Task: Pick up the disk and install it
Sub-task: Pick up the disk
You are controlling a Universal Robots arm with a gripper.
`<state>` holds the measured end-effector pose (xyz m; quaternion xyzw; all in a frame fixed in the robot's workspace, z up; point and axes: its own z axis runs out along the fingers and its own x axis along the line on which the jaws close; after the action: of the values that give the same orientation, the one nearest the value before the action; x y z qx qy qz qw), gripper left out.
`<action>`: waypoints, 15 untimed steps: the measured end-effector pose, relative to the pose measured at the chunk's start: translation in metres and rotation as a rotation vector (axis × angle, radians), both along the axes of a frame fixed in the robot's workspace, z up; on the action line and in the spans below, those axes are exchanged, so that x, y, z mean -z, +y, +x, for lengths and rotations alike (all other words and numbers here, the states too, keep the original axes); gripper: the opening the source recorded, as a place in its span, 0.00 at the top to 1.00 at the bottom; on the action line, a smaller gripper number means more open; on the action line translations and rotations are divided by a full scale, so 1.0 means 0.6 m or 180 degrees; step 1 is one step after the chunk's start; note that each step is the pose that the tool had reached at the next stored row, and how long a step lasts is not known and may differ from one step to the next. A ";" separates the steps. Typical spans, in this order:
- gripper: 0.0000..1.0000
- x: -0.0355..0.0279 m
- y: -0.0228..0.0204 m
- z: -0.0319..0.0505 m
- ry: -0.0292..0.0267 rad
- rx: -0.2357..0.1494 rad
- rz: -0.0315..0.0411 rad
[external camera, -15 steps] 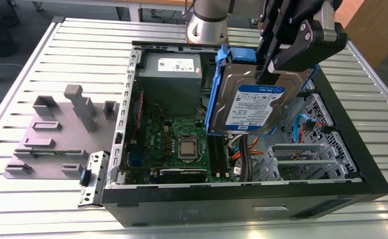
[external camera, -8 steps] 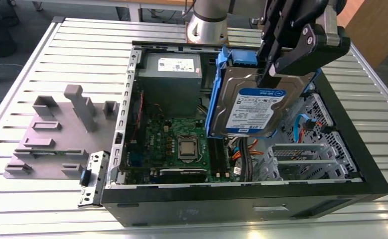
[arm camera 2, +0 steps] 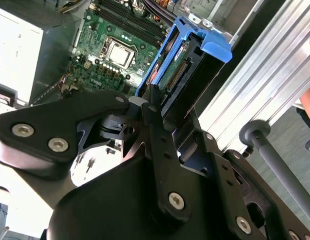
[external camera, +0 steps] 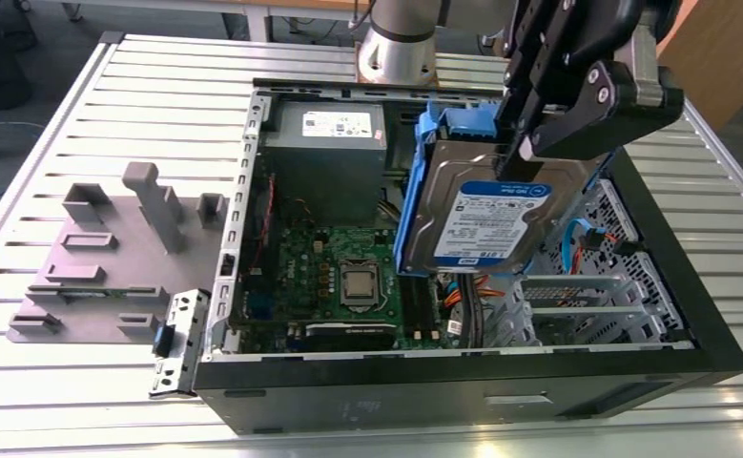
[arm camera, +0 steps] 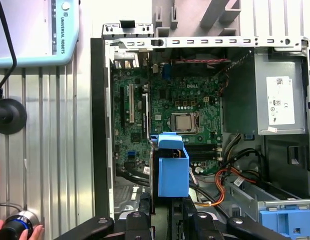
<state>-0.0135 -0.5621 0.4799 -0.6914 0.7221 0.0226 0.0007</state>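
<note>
Bright even light, glare (table slats (external camera: 66,405))

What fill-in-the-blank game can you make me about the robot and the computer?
1. The gripper holds the disk over the open ____ case.
2. The plastic carrier around the disk is ____.
3. The motherboard inside the case is ____.
Missing words: computer; blue; green.

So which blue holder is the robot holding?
The blue carrier with the silver disk in it, gripped by the tool and held up above the open computer case. The other blue carrier sits low inside the case, with nothing gripping it.
</note>
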 end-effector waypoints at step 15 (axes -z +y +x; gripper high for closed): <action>0.65 0.001 -0.0107 0.002 0.0000 0.0000 -0.0017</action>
<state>-0.0125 -0.5685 0.4794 -0.6915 0.7221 0.0207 -0.0011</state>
